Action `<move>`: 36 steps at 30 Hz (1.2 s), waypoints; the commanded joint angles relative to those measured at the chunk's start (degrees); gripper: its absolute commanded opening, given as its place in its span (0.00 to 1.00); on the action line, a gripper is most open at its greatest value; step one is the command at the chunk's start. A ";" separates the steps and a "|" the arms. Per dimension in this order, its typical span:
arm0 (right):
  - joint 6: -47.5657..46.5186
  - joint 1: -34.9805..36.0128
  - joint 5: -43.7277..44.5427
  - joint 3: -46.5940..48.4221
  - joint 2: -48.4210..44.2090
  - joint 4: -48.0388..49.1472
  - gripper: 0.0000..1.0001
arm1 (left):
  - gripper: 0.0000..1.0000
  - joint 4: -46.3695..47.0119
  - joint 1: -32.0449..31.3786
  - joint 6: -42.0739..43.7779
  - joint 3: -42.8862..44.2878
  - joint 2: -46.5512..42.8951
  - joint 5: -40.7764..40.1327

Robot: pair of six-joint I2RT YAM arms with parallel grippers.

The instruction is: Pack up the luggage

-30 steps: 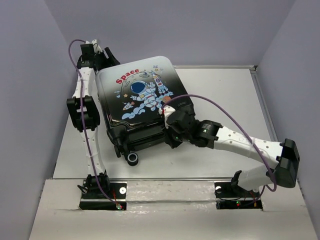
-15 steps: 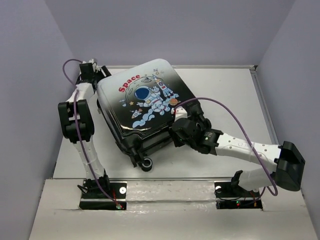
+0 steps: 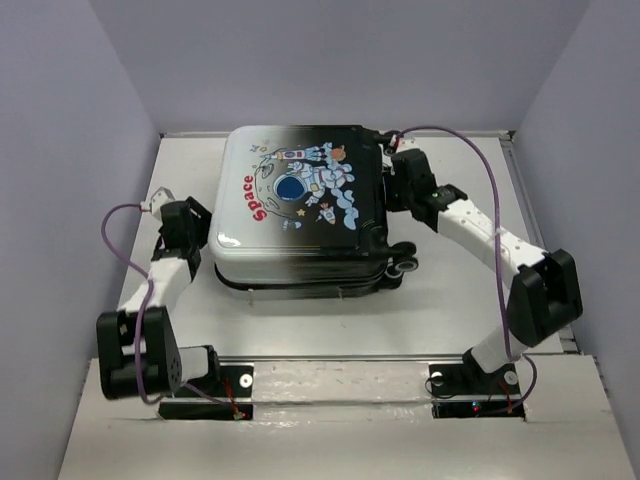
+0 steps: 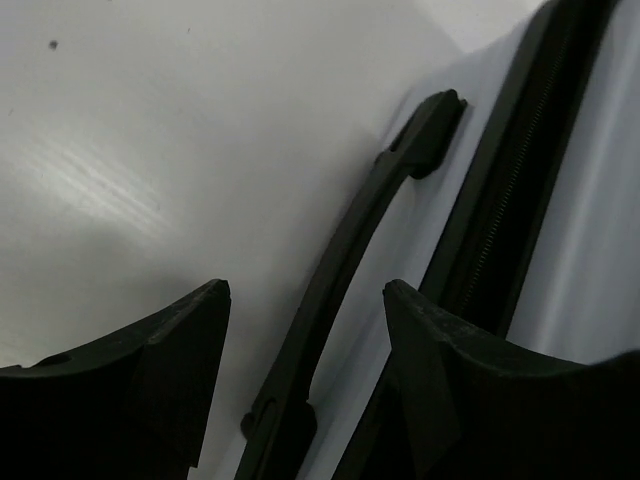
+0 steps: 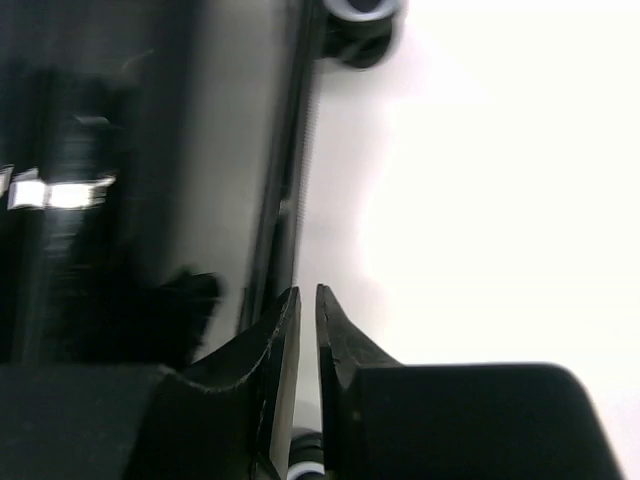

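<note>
- The luggage (image 3: 300,215) has swung from skewed to flat and square on the bench (image 3: 450,290). It's closed with the print up, so I'd guess packing's nearly done.
- The left end effector (image 4: 305,300) is spread wide at the side handle (image 4: 350,270). The right end effector (image 5: 307,300) is pinched nearly closed and holding nothing, at the wheel end.

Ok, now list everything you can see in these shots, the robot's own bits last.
luggage: one, shell fading white to black with an astronaut print and red "Space", lying flat and closed mid-table, print up
handle: one, black, on the luggage's white side facing the left arm
wheels: two seen, black with pale hubs, at the luggage's right end
table: one, white, under everything
walls: pale lilac, around the table
cables: two, purple, one along each arm
arms: two, white and black, bases at the near edge
left tool: open, black fingers on either side of the handle
right tool: shut, black, by the luggage's right side
</note>
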 commanded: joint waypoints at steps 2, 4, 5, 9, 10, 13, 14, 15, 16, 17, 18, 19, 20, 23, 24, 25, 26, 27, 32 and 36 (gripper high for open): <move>1.11 0.65 -32.33 16.02 11.21 13.00 0.25 | 0.75 -9.25 -22.36 -6.05 -11.81 -20.26 12.90; 0.95 -0.50 -31.81 17.98 11.57 10.88 0.37 | 0.75 -10.40 -25.02 -8.08 -13.32 -29.66 10.44; 0.77 -1.12 -31.29 18.85 11.75 8.26 0.50 | 0.75 -13.80 -26.77 -8.52 -13.32 -32.13 9.13; -0.02 -4.98 -32.77 26.49 13.50 0.60 0.79 | 0.75 -19.45 -28.28 -7.65 -10.26 -40.58 3.93; -0.02 -6.64 -36.34 30.43 14.90 -1.50 0.84 | 0.75 -20.42 -28.80 -7.74 -9.90 -42.50 3.84; 0.15 -8.77 -43.82 36.51 17.54 -4.06 0.90 | 0.74 -22.01 -29.33 -8.26 -8.85 -45.85 2.00; -0.19 -9.29 -44.20 40.79 19.03 -6.86 0.92 | 0.75 -23.06 -29.34 -8.18 -8.32 -46.82 0.95; -0.81 -9.30 -44.12 42.40 19.31 -7.93 0.93 | 0.74 -23.59 -29.42 -7.74 -6.49 -48.57 -1.67; -1.25 -9.30 -43.85 43.46 19.14 -8.81 0.93 | 0.73 -24.20 -29.42 -7.22 -5.25 -49.46 -3.70; -1.95 -9.30 -43.33 44.00 18.53 -9.43 0.92 | 0.73 -24.64 -29.42 -5.56 -4.11 -49.99 -4.85; -2.30 -9.30 -43.15 43.04 17.39 -10.39 0.85 | 0.72 -25.26 -29.42 -4.50 -2.96 -50.08 -5.73; -2.57 -9.30 -43.06 41.12 13.37 -10.31 0.79 | 0.72 -25.79 -29.42 -3.53 -0.78 -49.73 -7.39; -3.09 -9.30 -42.45 38.40 10.38 -9.62 0.51 | 0.70 -26.75 -29.42 -1.60 0.20 -49.30 -8.02; -0.99 -9.30 -32.28 21.72 -4.82 -3.84 0.17 | 0.62 -27.72 -29.42 1.48 4.33 -48.59 -12.49; -0.55 -9.30 -30.34 12.98 -8.51 -3.11 0.11 | 0.60 -27.99 -29.42 3.58 7.30 -48.59 -14.16; -0.03 -9.30 -25.88 9.23 -14.47 -2.93 0.08 | 0.59 -27.21 -29.42 4.64 8.98 -48.33 -16.96; 0.67 -9.30 -23.14 5.28 -17.14 -2.84 0.07 | 0.58 -26.59 -29.42 5.61 10.74 -47.72 -18.38; 1.47 -9.30 -20.59 -2.42 -19.60 -2.75 0.07 | 0.58 -25.89 -29.42 7.10 14.33 -45.36 -19.70; 8.85 -9.30 -10.21 -19.79 -36.10 -1.70 0.07 | 0.65 -22.29 -29.16 9.05 26.21 -24.98 -11.13; 9.82 -9.30 -10.27 -24.37 -46.66 -5.12 0.07 | 0.72 -19.04 -26.89 8.43 36.39 -11.87 -8.29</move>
